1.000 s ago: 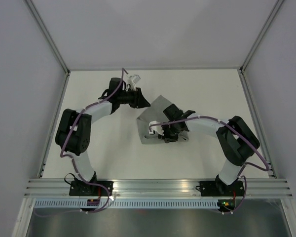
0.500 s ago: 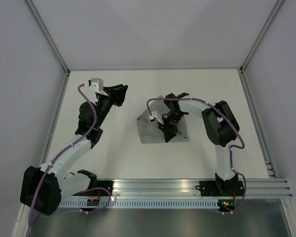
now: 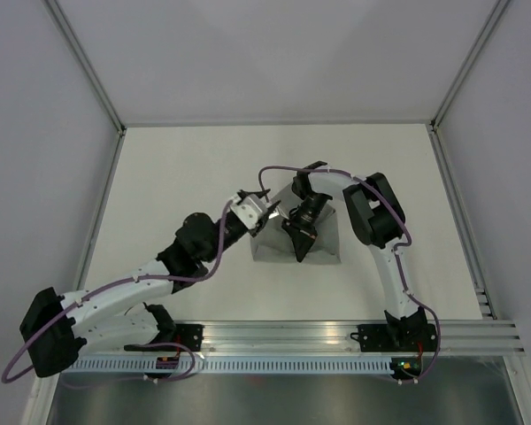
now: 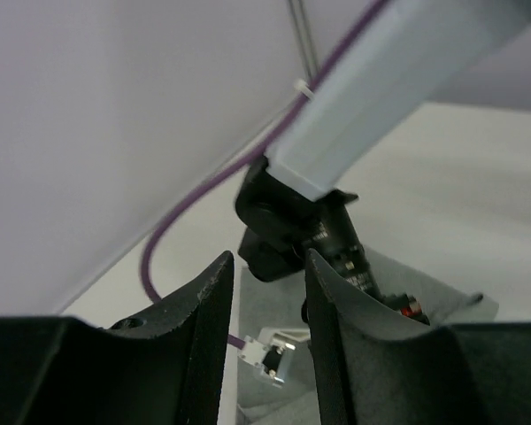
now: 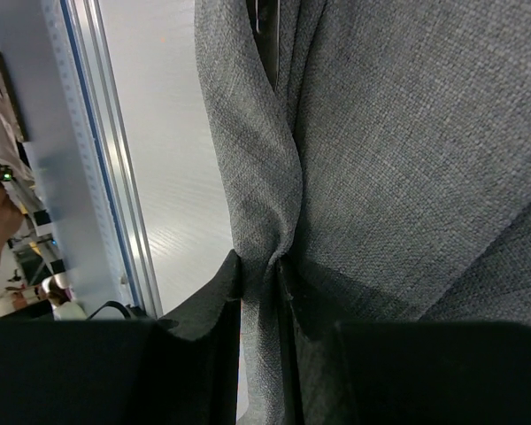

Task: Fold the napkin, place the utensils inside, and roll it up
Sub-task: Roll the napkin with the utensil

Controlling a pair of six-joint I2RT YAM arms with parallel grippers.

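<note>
Pale walls [image 3: 35, 133] box in a white table [image 3: 186, 168], with metal posts [image 3: 84, 62] in the far corners and a ribbed metal rail [image 3: 283, 335] along the near edge. The left gripper [image 4: 267, 266] reaches in from the near left and hangs just left of the napkin [image 3: 326, 243], fingers apart, nothing between them. The grey napkin sits about mid-table, a bit right of centre, laid out mostly flat. The right gripper [image 5: 261, 266] is on top of it, pinched tight on a fold of the cloth.
</note>
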